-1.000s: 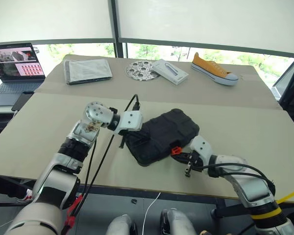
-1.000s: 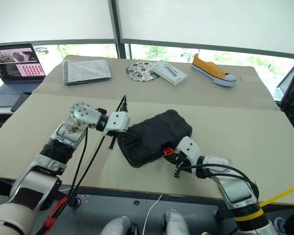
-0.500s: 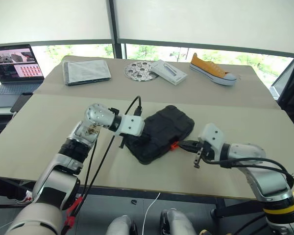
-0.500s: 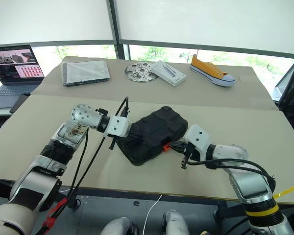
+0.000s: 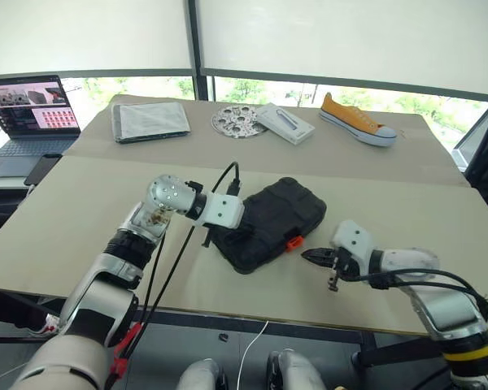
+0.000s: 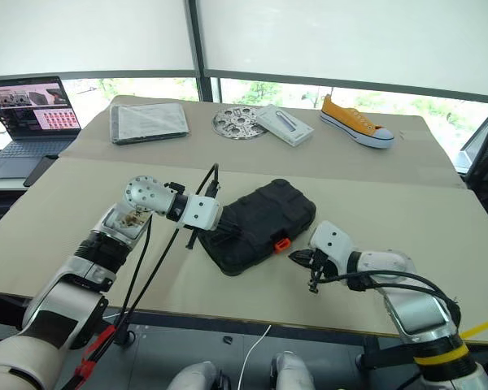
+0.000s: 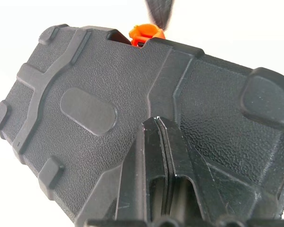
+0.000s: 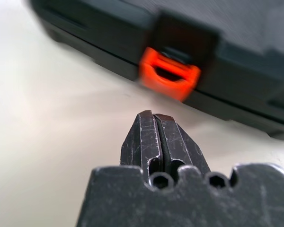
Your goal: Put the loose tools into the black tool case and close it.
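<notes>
Case (image 5: pixel 268 223), frame centre, lid down. Left gripper (image 7: pixel 157 124) closed, empty, braces lid; right gripper (image 8: pixel 155 118) closed, empty: press latch (image 8: pixel 169 74) squarely.

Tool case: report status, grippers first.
Left gripper shut, resting on the lid. Right gripper shut, empty, just off the orange latch. Black tool case lid down. Nothing in the way.

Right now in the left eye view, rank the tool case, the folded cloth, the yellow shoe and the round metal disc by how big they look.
1. Tool case, nearest the camera.
2. Cloth.
3. Shoe.
4. Disc.
Cloth and shoe look close in length; the cloth covers more area.
</notes>
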